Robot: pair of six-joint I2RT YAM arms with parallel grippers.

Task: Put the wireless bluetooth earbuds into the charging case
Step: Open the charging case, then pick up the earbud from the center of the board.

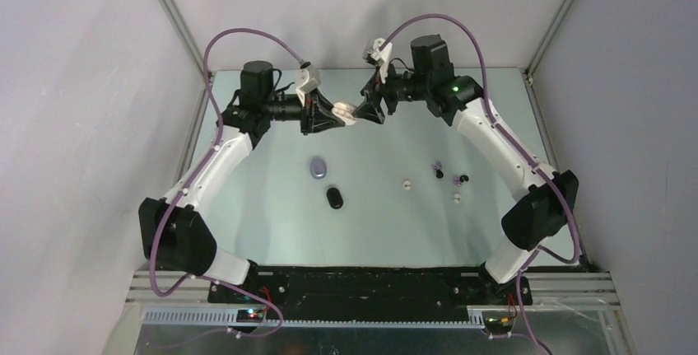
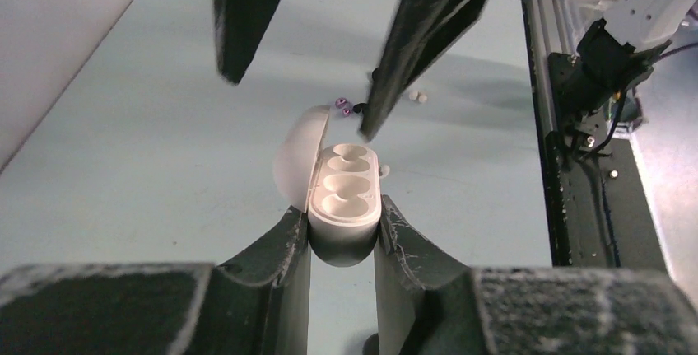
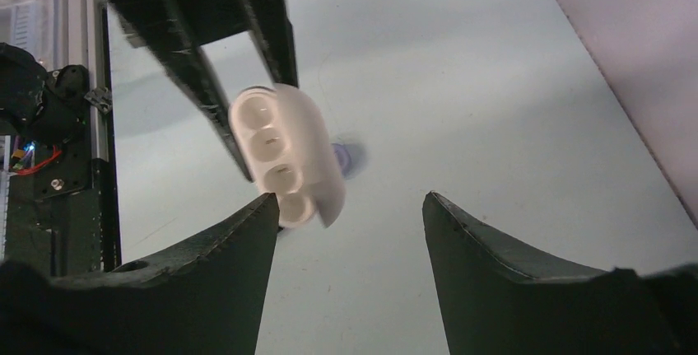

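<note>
The left gripper (image 2: 343, 235) pinches the open white oval plastic charging case (image 2: 344, 190) aloft, far centre. The right gripper (image 3: 350, 207) is spread beside it. We should hold the case level while fetching the tiny white, black and lavender earbuds (image 1: 406, 182) from the pale table (image 1: 272, 223), right of centre.

Pale green table (image 1: 272, 231), plain grey walls (image 1: 82, 83)

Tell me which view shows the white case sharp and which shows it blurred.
Left wrist: the white case is sharp, with its lid and sockets crisp; the left gripper holding it looks soft and grainy. Right wrist: the same case is smeared by blur, and the purple case behind it is only a hazy spot. Top view: even light, no glare, but the case shows tiny.
</note>
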